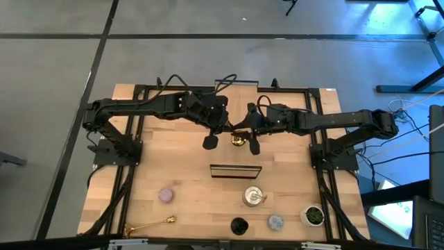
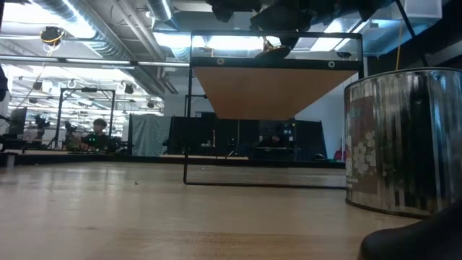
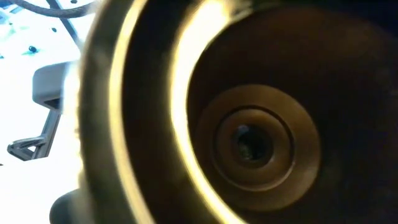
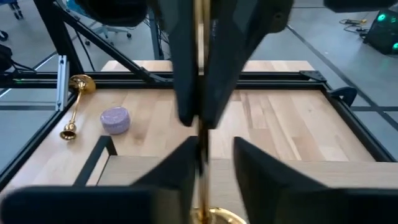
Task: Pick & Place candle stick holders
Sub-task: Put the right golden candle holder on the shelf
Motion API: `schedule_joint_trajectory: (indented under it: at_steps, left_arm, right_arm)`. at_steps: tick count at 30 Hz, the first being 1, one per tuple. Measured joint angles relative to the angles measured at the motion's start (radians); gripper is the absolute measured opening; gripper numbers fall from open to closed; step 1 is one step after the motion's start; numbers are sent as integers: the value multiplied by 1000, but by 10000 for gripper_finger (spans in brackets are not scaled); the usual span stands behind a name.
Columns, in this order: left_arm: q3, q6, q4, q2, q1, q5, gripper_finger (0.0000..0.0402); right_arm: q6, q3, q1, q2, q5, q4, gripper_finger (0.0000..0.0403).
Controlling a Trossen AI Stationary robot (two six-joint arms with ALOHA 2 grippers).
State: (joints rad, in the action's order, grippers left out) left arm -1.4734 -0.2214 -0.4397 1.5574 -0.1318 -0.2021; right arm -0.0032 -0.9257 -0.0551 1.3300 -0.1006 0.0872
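The shiny gold stemmed candle stick holder (image 1: 238,139) hangs above mid-table between both arms. The left gripper (image 1: 220,129) is clamped on its thin stem; the right gripper (image 4: 206,155) straddles the same stem lower down, fingers apart and not visibly touching it. Polished metal looks stiff, light and slippery, so I judge the narrow stem the safest hold. The left wrist view shows mostly the cup's hollow interior; the right wrist view shows the stem and, lying on the wooden table (image 4: 280,124), another gold stemmed holder (image 4: 74,106) beside the lilac-pink round holder (image 4: 115,119)
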Motion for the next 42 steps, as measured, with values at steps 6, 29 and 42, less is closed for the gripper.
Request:
schedule_joint_trajectory:
  at_steps: [6, 29, 42]
  left_arm:
    - [1, 26, -1, -1, -1, 5, 26]
    - [2, 55, -140, -58, 32, 52, 122]
    - [180, 72, 34, -137, 49, 46, 116]
  right_arm:
    - [14, 0, 0, 0, -1, -5, 16]
    - [17, 1, -21, -27, 229, -1, 15]
    - [-12, 253, -107, -277, 25, 331, 15]
